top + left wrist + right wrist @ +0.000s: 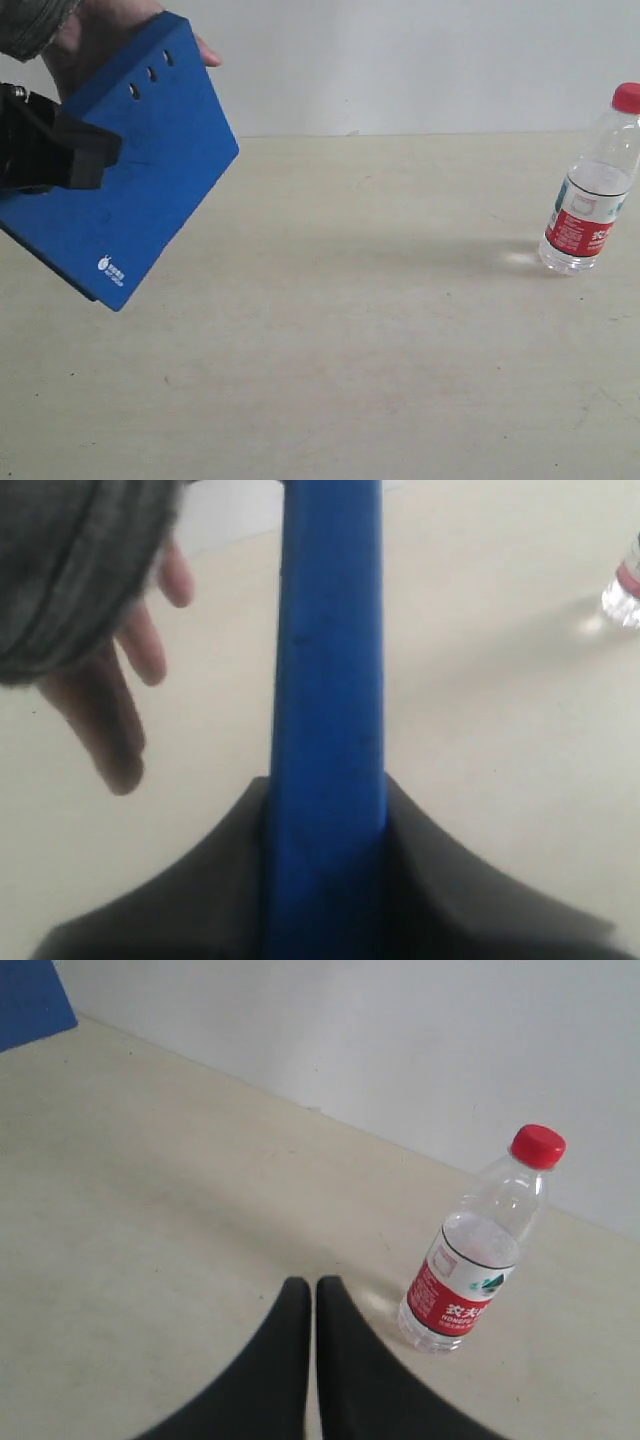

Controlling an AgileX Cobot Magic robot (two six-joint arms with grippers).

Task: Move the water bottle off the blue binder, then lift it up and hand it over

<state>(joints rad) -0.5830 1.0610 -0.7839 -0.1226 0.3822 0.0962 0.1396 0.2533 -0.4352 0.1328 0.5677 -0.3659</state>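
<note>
At upper left the left claw (90, 155) clamps the flat deep-blue hard-cover binder (140, 190), tilted in the air, its far edge toward a person's open hand (95, 40) just behind, while the clear red-capped plastic water bottle (590, 190) stands upright far right, near the closed, empty right claw (315, 1310).

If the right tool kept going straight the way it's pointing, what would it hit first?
Probably just the bare beige tabletop, then the white wall. The shut right tool points past the clear plastic red-capped water bottle, which stands off to one side. Depth is hard to judge.
</note>
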